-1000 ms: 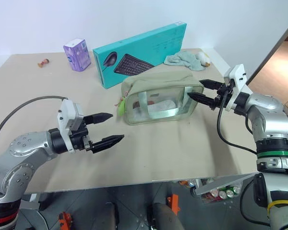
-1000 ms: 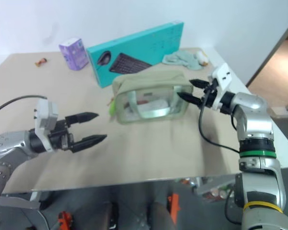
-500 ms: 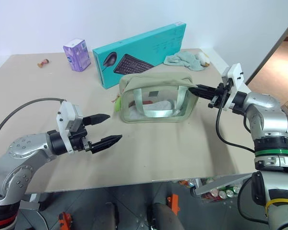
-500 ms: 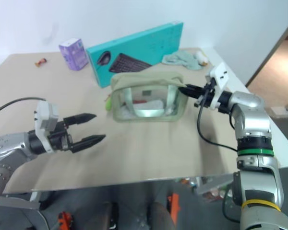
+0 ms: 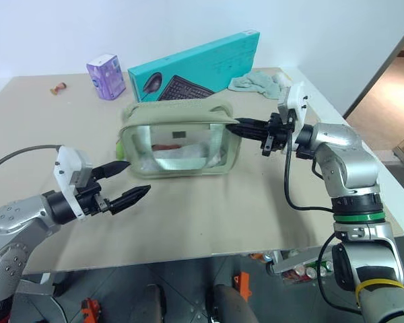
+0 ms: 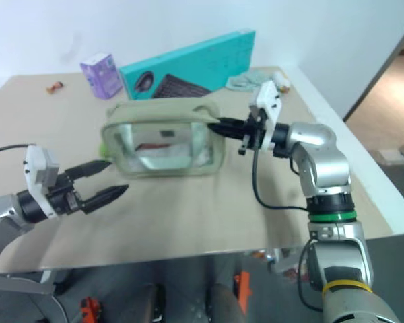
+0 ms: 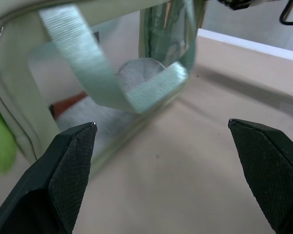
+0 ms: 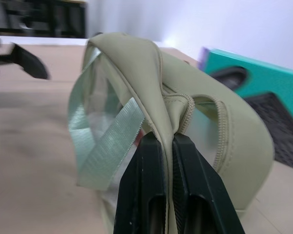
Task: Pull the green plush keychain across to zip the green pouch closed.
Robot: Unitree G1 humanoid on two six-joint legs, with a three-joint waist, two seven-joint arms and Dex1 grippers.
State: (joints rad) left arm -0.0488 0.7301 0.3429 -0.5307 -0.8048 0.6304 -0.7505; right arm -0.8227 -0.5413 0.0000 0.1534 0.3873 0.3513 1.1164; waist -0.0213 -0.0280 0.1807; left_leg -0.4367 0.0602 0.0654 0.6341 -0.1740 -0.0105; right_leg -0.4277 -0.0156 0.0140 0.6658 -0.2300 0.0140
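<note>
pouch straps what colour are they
Light mint green, paler than the olive fabric of the pouch; the straps show best in the left wrist view.

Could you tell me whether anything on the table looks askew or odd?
Yes: the pouch sits crooked, its end fabric bunched where the shut right claw pinches it. The open left claw sits beside its other end.

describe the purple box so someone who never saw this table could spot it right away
Start at the long teal keyboard box standing at the back of the table. Just to its left, apart from it, stands the purple box. It is small, upright and lilac, the one purple thing beside teal packaging and the olive-green pouch.
</note>
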